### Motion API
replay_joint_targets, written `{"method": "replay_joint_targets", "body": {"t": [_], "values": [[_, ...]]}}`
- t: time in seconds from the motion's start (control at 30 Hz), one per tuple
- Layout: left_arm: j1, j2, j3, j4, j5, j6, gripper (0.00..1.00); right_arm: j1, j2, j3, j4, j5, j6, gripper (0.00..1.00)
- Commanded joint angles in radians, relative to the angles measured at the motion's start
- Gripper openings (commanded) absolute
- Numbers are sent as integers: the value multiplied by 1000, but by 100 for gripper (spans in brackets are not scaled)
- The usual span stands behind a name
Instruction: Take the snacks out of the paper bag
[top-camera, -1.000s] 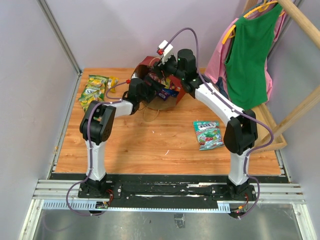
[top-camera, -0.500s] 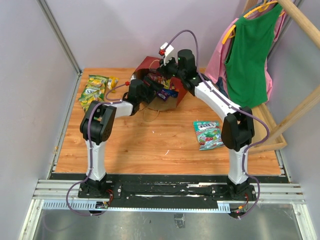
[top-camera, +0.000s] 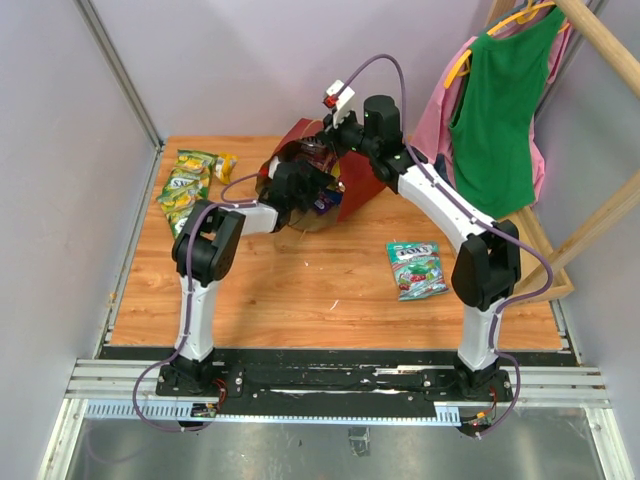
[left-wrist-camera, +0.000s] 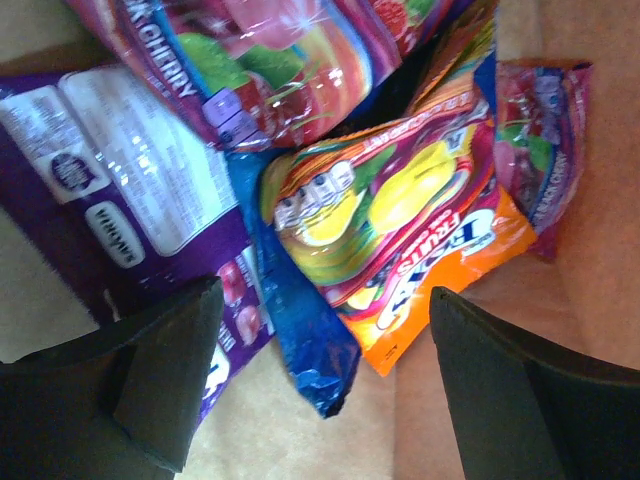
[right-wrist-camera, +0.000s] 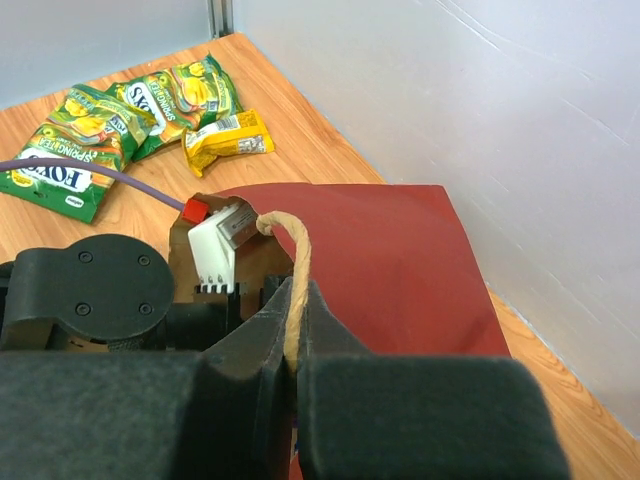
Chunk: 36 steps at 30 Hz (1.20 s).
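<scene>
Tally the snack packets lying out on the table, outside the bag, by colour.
green packets: 3
yellow packet: 1
teal-white packet: 1
Total: 5

Red paper shopping bag, beige loop handle; glossy purple flat packet, blue chip bag, orange flat packet printed with yellow fruit.
</scene>
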<state>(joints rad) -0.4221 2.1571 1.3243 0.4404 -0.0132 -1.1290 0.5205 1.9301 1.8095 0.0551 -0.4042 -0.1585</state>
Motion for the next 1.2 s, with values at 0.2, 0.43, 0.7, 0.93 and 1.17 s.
{"method": "replay_joint_targets", "body": {"t": [0.2,0.43,0.7,0.93,1.17], "values": [[-12,-282,-140,-141,-46,230,89,-4,-58,-20,47,5,-28,1],[-15,-329,-211,-187,-51,265,87,-4,-42,-19,61,-6,-12,1],[-23,-240,-188,-185,-65,258,81,-4,-58,-41,62,-10,-14,1],[-26,-182,-172,-183,-106,248,76,-4,-72,-72,74,-5,-18,1],[-26,-86,-85,-196,-100,244,67,-5,-66,-80,81,-6,-15,1]]}}
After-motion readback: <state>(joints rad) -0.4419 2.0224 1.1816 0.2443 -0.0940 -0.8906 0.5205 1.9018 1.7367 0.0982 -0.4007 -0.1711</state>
